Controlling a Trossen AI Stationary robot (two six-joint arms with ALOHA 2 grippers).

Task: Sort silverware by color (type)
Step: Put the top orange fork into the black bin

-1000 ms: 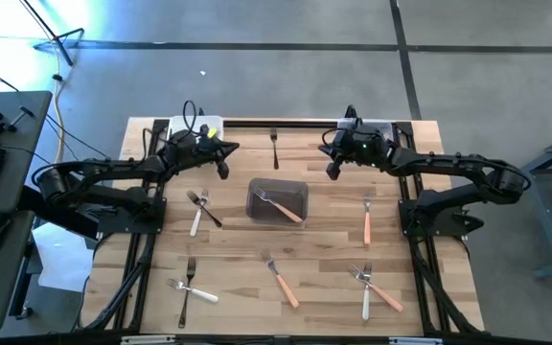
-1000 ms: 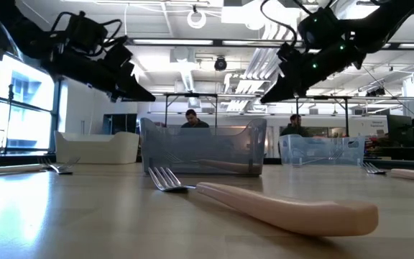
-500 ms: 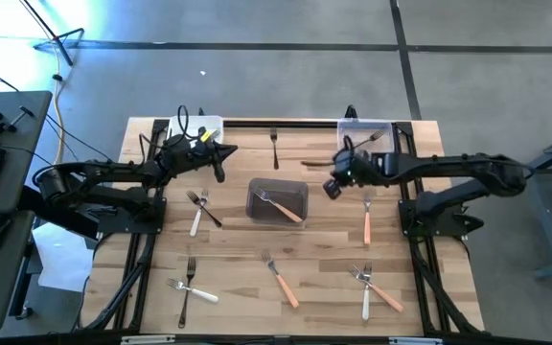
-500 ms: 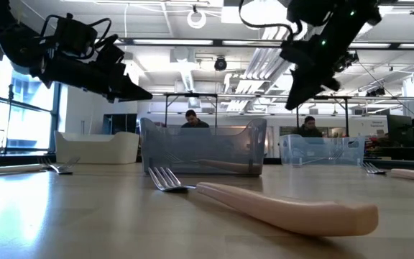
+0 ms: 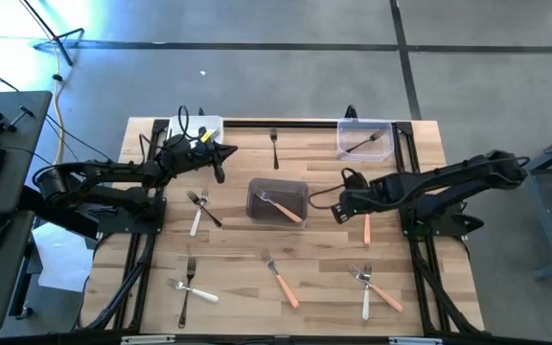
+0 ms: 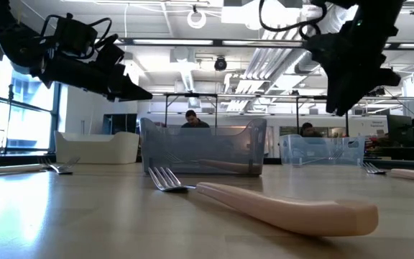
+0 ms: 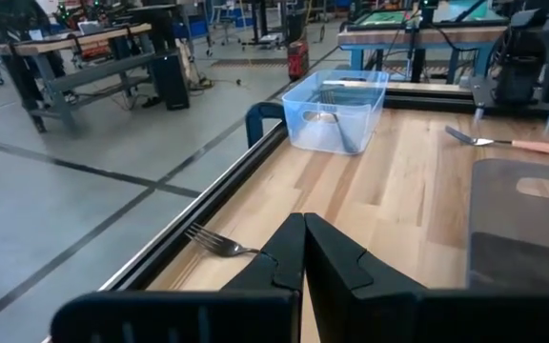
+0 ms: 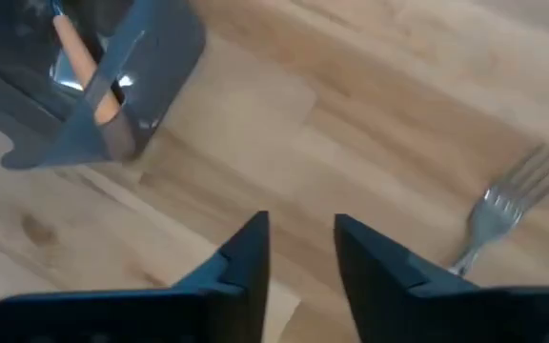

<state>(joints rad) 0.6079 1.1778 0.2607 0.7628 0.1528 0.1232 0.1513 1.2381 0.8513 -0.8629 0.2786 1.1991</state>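
Your salmon-handled metal fork lies on the wooden tabletop, right of the dark plastic tub. Right claw hovers just beside it, fingers parted, apparently empty. Left claw closed, empty, near the back edge.

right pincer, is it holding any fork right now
No. The right pincer is open with nothing between its fingers; the nearest orange-handled fork lies on the table.

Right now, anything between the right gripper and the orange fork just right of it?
Nothing. In the high view, the right gripper partly hides the orange fork; the right wrist view shows its open fingers over bare table.
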